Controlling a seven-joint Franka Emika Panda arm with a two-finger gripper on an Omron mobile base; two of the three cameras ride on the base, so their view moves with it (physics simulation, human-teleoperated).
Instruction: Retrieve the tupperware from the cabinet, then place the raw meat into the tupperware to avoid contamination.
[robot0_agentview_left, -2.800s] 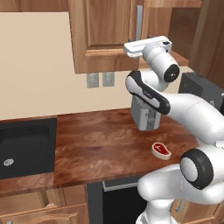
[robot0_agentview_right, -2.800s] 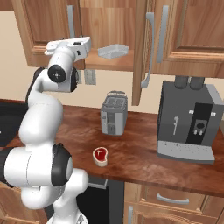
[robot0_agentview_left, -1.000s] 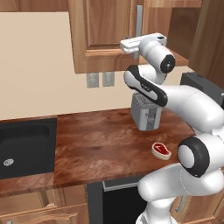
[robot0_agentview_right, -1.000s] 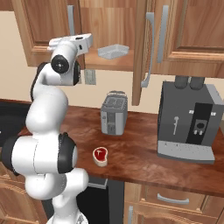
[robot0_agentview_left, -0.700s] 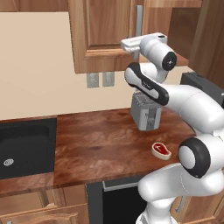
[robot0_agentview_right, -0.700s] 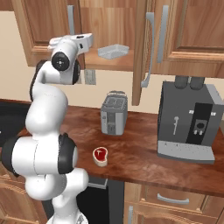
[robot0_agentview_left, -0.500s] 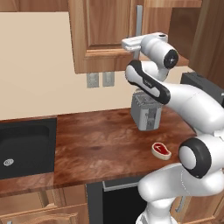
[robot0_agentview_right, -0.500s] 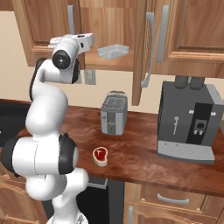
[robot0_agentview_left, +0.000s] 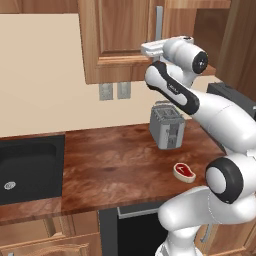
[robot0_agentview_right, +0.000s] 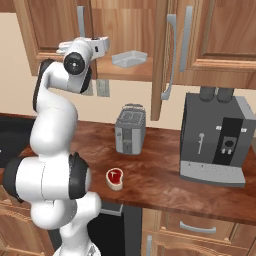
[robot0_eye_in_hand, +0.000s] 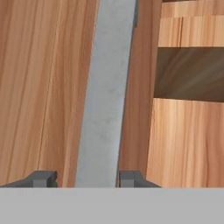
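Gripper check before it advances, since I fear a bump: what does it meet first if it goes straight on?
Most likely the grey bar handle of the cabinet door, lying between the gripper fingertips; depth is unclear.

I can read no text, label, brand or number anywhere. The coffee machine in front of me shows small pale marks on its dark front, but I cannot make them out as letters.

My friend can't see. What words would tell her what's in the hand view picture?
A long grey bar handle on a brown wooden cabinet door runs up the picture, very close. The robot's two small dark fingers stand either side of its lower end.
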